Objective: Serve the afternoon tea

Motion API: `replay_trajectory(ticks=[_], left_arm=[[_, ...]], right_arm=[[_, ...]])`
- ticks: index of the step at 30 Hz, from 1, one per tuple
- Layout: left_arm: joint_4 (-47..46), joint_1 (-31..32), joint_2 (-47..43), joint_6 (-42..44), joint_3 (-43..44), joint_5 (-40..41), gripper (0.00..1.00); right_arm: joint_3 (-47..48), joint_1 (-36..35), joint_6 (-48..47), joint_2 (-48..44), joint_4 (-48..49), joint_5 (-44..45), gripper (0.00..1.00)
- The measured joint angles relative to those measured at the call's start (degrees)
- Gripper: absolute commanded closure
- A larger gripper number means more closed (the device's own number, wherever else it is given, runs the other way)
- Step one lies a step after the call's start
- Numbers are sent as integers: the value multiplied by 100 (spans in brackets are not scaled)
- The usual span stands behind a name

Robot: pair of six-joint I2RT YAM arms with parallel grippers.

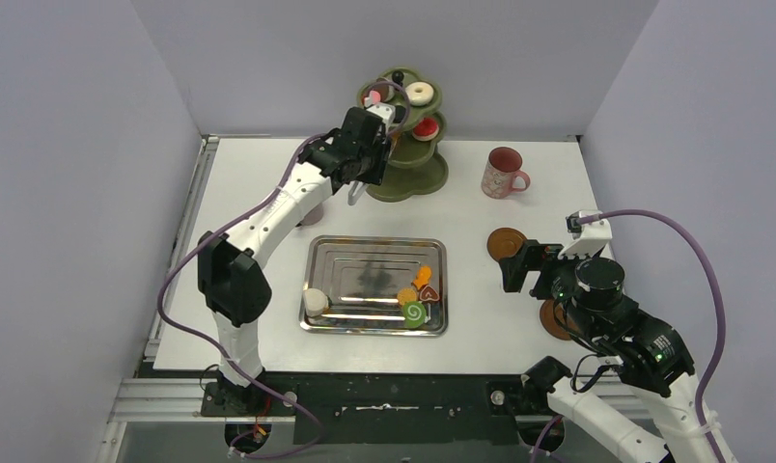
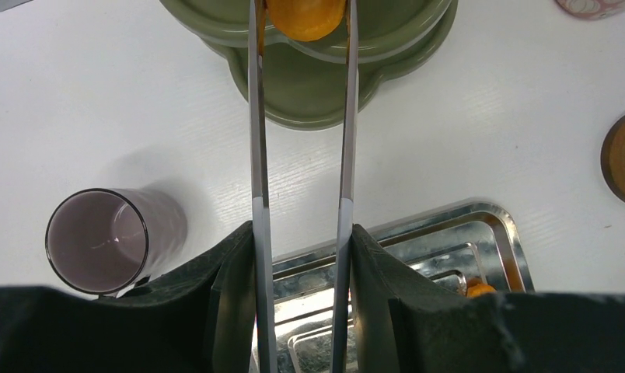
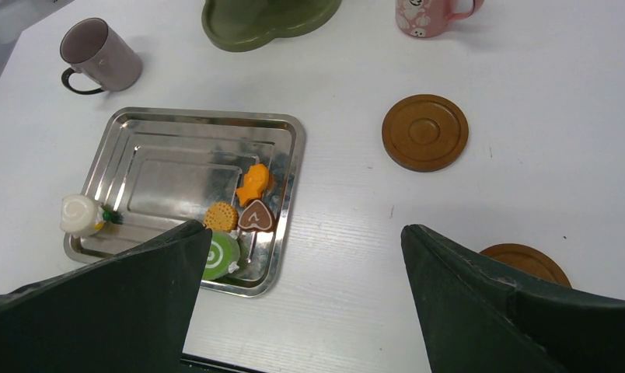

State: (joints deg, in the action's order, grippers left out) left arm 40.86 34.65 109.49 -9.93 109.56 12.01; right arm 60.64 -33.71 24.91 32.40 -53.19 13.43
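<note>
My left gripper [image 1: 365, 145] [image 2: 303, 241] is shut on the metal tongs [image 2: 260, 155]. The tong tips pinch an orange sweet [image 2: 305, 17] over a tier of the olive-green stand [image 1: 408, 178] [image 2: 317, 93]. The stand holds a white donut [image 1: 420, 94] and a red sweet [image 1: 425, 127]. My right gripper [image 1: 534, 270] [image 3: 305, 229] is open and empty above the table. The steel tray [image 1: 374, 253] [image 3: 169, 163] holds a green swirl roll [image 3: 216, 255], an orange fish [image 3: 253, 185], a biscuit [image 3: 219, 215], a brown heart [image 3: 256, 217] and a white swirl [image 3: 78, 214].
The mauve mug [image 2: 99, 241] [image 3: 99, 54] stands left of the stand, under my left arm. The pink mug [image 1: 503, 174] stands at the back right. One brown coaster [image 1: 506, 243] [image 3: 424, 131] lies right of the tray, another [image 3: 527, 263] under my right arm.
</note>
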Motion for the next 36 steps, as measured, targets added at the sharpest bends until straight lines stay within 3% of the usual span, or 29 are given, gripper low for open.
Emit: replay_trajectory(ticks=[7,18,36], left_arm=[[-136,-26,201,31,0,17,61],[-216,-33,446,164,103,44,50],[-214,-37,326,256,33,59,48]], right_arm=[[7,0,2,0,-2,0,0],[205,0,-4,0,-50,4,0],[205,0,-4,-66,-50,7,0]])
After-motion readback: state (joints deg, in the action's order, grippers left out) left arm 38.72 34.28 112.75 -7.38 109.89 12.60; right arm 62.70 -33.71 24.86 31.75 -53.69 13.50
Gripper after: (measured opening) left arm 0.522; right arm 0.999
